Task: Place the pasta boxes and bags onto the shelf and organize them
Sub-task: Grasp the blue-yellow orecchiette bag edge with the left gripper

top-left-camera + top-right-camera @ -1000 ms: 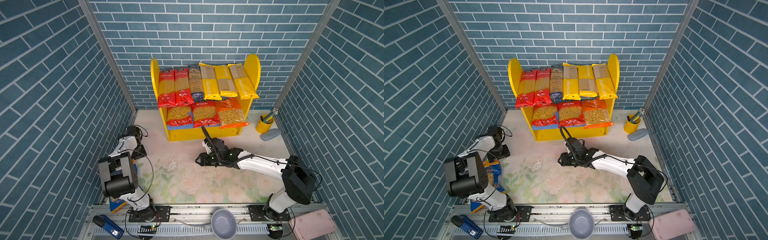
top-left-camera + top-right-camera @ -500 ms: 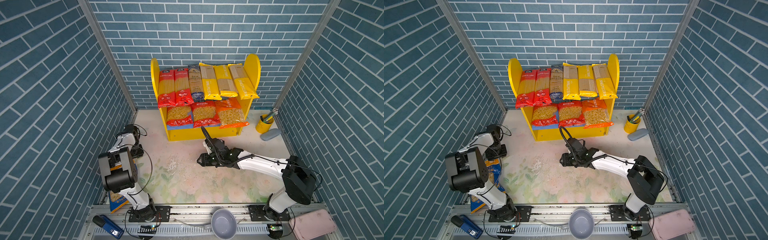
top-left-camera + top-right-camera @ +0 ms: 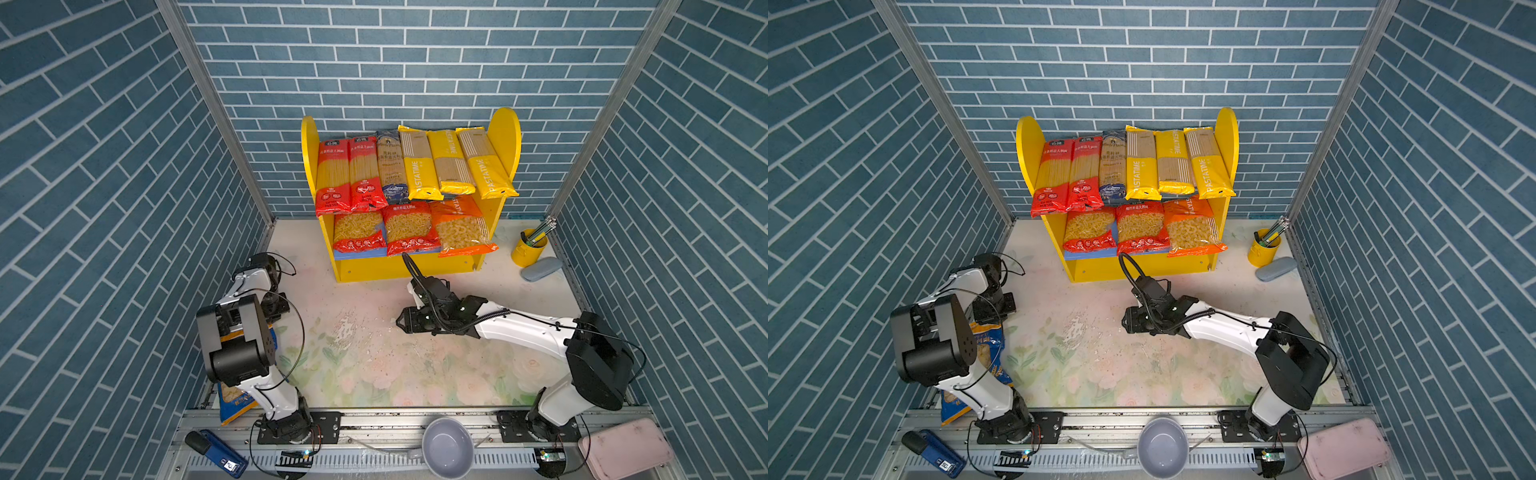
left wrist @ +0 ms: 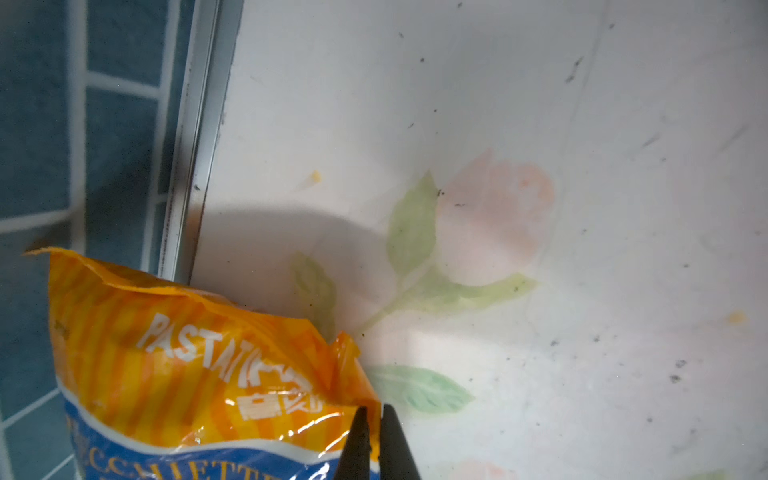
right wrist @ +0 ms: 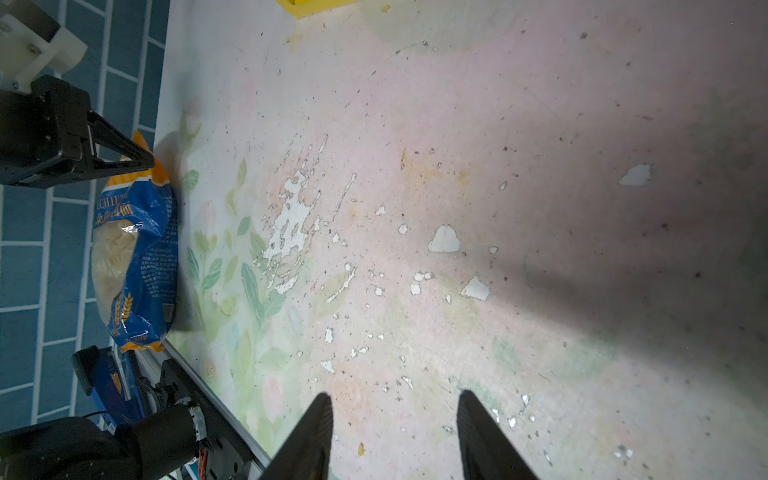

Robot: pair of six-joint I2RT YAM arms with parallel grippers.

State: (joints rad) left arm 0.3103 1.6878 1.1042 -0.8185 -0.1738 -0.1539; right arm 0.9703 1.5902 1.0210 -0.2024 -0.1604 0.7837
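One shelf (image 3: pixel 505 137) stood against the back wall: two yellow round-topped side panels, a blue lower board and a yellow base strip, in both top views. It carried nine pasta packs. On the upper tier lay six long spaghetti packs side by side: two red spaghetti packs (image 3: pixel 332 178) at the left, one dark-blue spaghetti pack (image 3: pixel 390 166) next, then three yellow spaghetti packs (image 3: pixel 451 162), all overhanging the front edge. On the lower tier lay three wider bags with clear windows showing short pasta: two red short-pasta bags (image 3: pixel 358 230) and one orange short-pasta bag (image 3: pixel 461 228) at the right.

A tenth pack, the blue-orange bag (image 4: pixel 174 374), lay on the floral table (image 3: pixel 374 365) at its left edge, beside the brick wall and largely hidden under the left arm in both top views. Its top band was striped orange with white lettering, its body blue, with a clear window showing pale pasta in the right wrist view.

The left gripper (image 4: pixel 374 440) was clenched on the bag's crumpled orange top corner. The right gripper (image 5: pixel 395 432) hung above the bare, flaking table in front of the shelf, jaws parted, grasping nothing.

Smaller things: one yellow pen cup (image 3: pixel 530 249), one grey case (image 3: pixel 540 269).
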